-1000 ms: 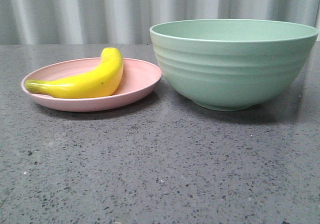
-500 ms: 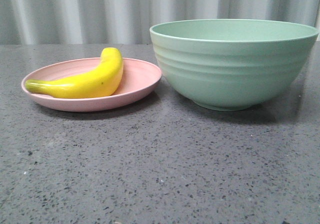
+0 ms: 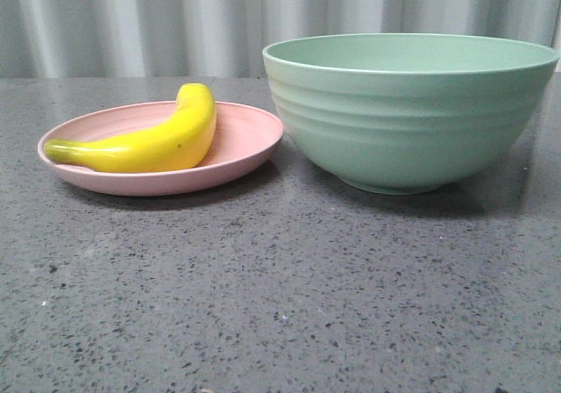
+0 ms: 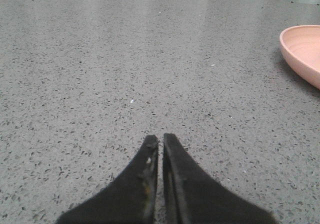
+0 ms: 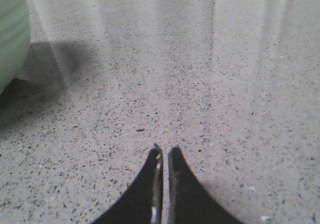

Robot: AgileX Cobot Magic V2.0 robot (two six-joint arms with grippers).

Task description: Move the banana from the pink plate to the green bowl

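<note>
A glossy yellow banana point(image 3: 153, 140) lies on the pink plate point(image 3: 241, 143) at the left of the front view, its greenish stem end pointing left. The large mint-green bowl point(image 3: 408, 112) stands right beside the plate, empty as far as I can see. Neither gripper shows in the front view. My left gripper point(image 4: 160, 139) is shut and empty over bare table, with the pink plate's rim point(image 4: 302, 51) off to one side. My right gripper point(image 5: 164, 150) is shut and empty over bare table, with the green bowl's side point(image 5: 12, 34) at the frame's edge.
The table point(image 3: 280, 296) is a grey speckled stone top. A pale corrugated wall point(image 3: 175, 20) runs behind it.
</note>
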